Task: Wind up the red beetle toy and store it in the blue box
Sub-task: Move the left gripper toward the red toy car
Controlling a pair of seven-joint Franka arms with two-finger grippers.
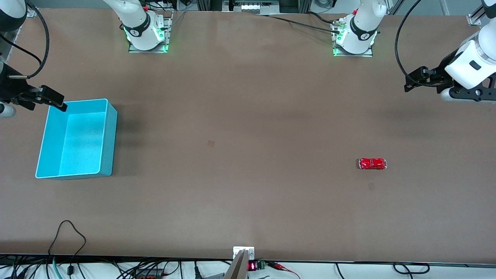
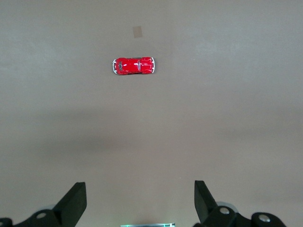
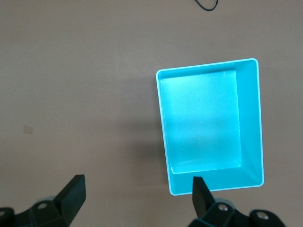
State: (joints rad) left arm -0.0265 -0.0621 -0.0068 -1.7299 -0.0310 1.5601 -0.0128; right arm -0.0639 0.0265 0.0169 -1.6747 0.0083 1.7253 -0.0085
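The red beetle toy (image 1: 372, 164) (image 2: 133, 65) stands on its wheels on the brown table, toward the left arm's end. My left gripper (image 1: 411, 80) (image 2: 139, 187) hangs open in the air near that end of the table, well apart from the toy, with nothing between its fingers. The blue box (image 1: 109, 143) (image 3: 253, 123) sits with nothing in it toward the right arm's end. My right gripper (image 1: 46, 101) (image 3: 138, 179) hovers open by the box's corner that lies farthest from the front camera, holding nothing.
Two small tape marks lie on the table, one (image 1: 210, 143) near the middle and one (image 1: 371, 186) just nearer the front camera than the toy. A black cable loop (image 1: 68, 236) rests near the front edge. The arm bases (image 1: 147, 35) (image 1: 354, 38) stand along the back edge.
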